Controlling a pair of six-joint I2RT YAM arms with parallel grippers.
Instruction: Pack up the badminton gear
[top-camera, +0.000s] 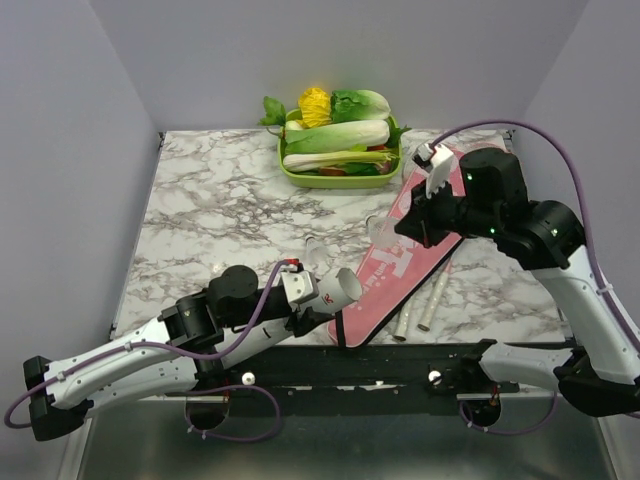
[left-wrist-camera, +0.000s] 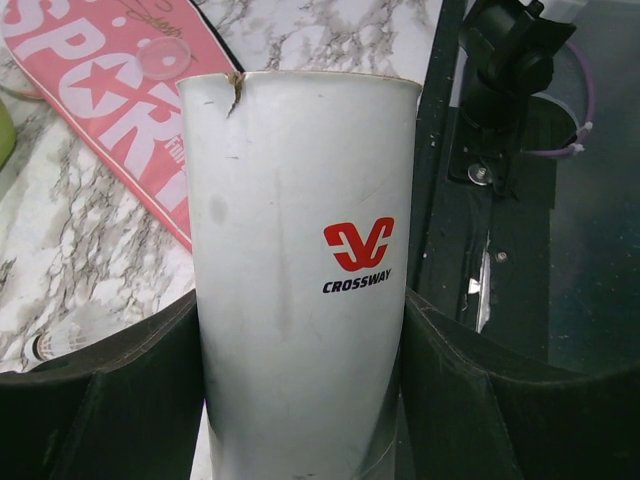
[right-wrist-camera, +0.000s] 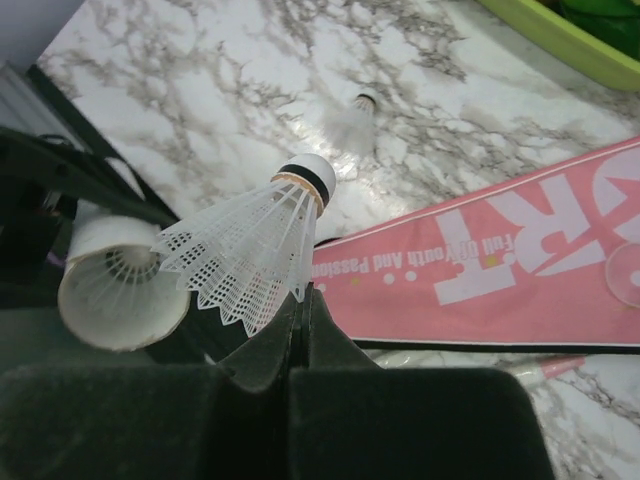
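Observation:
A long white tube (left-wrist-camera: 300, 250) marked CROSSWAY lies between the pads of my left gripper (left-wrist-camera: 300, 335), which is shut on it. The tube (top-camera: 342, 290) is held up near the table's front edge, its open end (right-wrist-camera: 120, 280) facing the right arm. My right gripper (right-wrist-camera: 303, 295) is shut on the skirt edge of a white shuttlecock (right-wrist-camera: 255, 250), held above the pink cover bag (top-camera: 400, 265). The bag lies diagonally on the marble, its white lettering (right-wrist-camera: 500, 270) upward. Two pale racket handles (top-camera: 428, 300) stick out beside its lower right edge.
A green tray of vegetables (top-camera: 340, 150) stands at the back. Another shuttlecock (right-wrist-camera: 350, 120) lies on the marble left of the bag, seen also in the left wrist view (left-wrist-camera: 70, 335). A clear round cap (left-wrist-camera: 160, 55) rests on the bag. The black base rail (top-camera: 400, 365) runs along the front.

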